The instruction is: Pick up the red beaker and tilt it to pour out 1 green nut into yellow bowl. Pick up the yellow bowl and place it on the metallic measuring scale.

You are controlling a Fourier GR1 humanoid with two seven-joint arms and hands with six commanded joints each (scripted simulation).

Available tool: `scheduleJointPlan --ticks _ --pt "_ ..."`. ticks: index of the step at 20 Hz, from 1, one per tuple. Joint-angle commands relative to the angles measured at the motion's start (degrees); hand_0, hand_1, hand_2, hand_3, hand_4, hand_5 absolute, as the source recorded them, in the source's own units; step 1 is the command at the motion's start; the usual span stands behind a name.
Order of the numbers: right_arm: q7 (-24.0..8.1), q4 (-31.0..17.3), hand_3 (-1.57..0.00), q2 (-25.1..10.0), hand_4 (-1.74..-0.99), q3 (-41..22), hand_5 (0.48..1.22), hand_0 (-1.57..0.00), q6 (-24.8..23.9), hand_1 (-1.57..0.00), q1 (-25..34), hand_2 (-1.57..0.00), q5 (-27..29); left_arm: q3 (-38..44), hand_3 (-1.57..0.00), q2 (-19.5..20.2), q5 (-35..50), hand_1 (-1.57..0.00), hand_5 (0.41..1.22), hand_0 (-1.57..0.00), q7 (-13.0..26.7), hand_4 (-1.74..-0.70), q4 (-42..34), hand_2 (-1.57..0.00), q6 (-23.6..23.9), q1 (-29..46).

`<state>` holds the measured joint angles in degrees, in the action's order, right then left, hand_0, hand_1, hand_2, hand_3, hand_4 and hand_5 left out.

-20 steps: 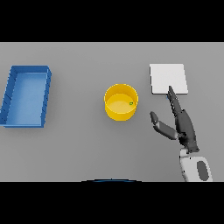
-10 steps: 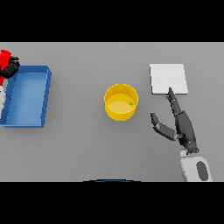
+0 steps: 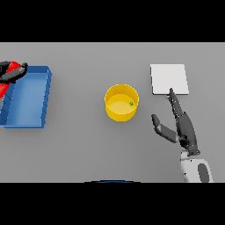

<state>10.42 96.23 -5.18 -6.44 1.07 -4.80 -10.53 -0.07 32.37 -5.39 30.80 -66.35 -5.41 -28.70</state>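
Starting at the fingers (image 3: 174, 102) of the right hand (image 3: 183, 127): they are stretching out straight toward twelve o'clock, the thumb splayed off toward nine, holding nothing, the tips just touching the near edge of the metallic measuring scale (image 3: 169, 78). Over at the far nine o'clock edge, the left hand (image 3: 9, 71) is curling its dark fingers round the red beaker (image 3: 10, 75), gripping it right beside the blue tray (image 3: 44, 99); the beaker is lying tilted, its long axis running roughly from eight to two o'clock, though which end is the mouth I cannot tell.

Out from there, the yellow bowl (image 3: 120, 113) is sitting upright in the middle of the table (image 3: 88, 149), mouth facing up, with one green nut (image 3: 131, 103) resting inside toward its three o'clock wall. The bowl is lying at about ten o'clock from the right hand, well apart from the scale.

My read: the bowl is looking light, stiff and smooth-walled, so probably a little slippery. A pinch over the rim at its three o'clock side, or a wrap round the wall, seems the best hold, keeping it level so the nut is staying in.
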Motion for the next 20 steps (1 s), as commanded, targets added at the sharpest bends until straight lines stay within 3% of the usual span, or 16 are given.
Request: scheduleJointPlan --ticks 1,5,8,10,11,13,17,20 --pt "-0.4 -0.1 0.0 0.1 -1.155 -0.1 0.67 0.0 0.1 0.0 0.1 0.0 0.1 -1.0 -0.43 0.7 -0.8 -0.44 0.651 -0.48 0.6 -0.92 0.0 -0.42 -1.2 0.1" --pt "-1.3 -0.3 0.0 -0.2 -1.157 -0.3 0.665 0.0 -0.9 0.0 0.7 0.0 -1.6 -3.7 -0.18 1.2 -4.2 -0.18 0.627 -0.2 1.3 -0.81 1.1 -0.17 -1.7 -0.1" --pt "-2.1 -1.3 0.0 -0.2 -1.154 -0.2 0.657 0.0 -1.5 0.0 1.6 0.0 -2.4 -3.8 -0.09 1.0 -5.1 -0.09 0.631 -0.1 -0.3 -0.78 1.2 -0.09 -0.4 -0.5" --pt "-5.9 -0.4 0.0 -0.4 -1.131 -1.3 0.631 0.0 -2.7 0.0 2.1 0.0 -5.2 -3.3 -0.06 0.4 -4.7 -0.06 0.633 -0.06 -3.1 -0.78 1.7 -0.06 0.7 -0.6" --pt "-5.7 -0.3 0.0 -0.8 -1.115 -1.9 0.638 0.0 -2.3 0.0 2.7 0.0 -6.1 -3.0 -0.05 0.2 -4.2 -0.05 0.635 -0.05 -3.9 -0.78 1.1 -0.04 0.8 -0.4" --pt "-3.7 -0.9 0.0 -3.8 -1.08 -3.3 0.662 0.0 0.9 0.0 4.4 0.0 -7.4 -2.3 -0.03 -0.4 -3.0 -0.03 0.652 -0.03 -4.5 -0.79 -0.7 -0.03 1.4 0.4" --pt "-7.4 -2.1 0.0 -11.4 -1.128 -7.6 0.637 0.0 5.4 0.0 11.3 0.0 -16.3 -1.9 -0.01 -0.8 -1.8 -0.01 0.673 -0.01 -4.5 -0.8 -2.5 -0.01 1.3 1.6" --pt "-5.9 -4.7 0.0 -15.5 -1.142 -12.3 0.627 0.0 8.3 0.0 17.1 0.0 -23.6 -2.3 -0.01 -1.3 -2.2 -0.01 0.687 -0.01 -3.0 -0.81 -3.0 -0.01 1.8 1.2"
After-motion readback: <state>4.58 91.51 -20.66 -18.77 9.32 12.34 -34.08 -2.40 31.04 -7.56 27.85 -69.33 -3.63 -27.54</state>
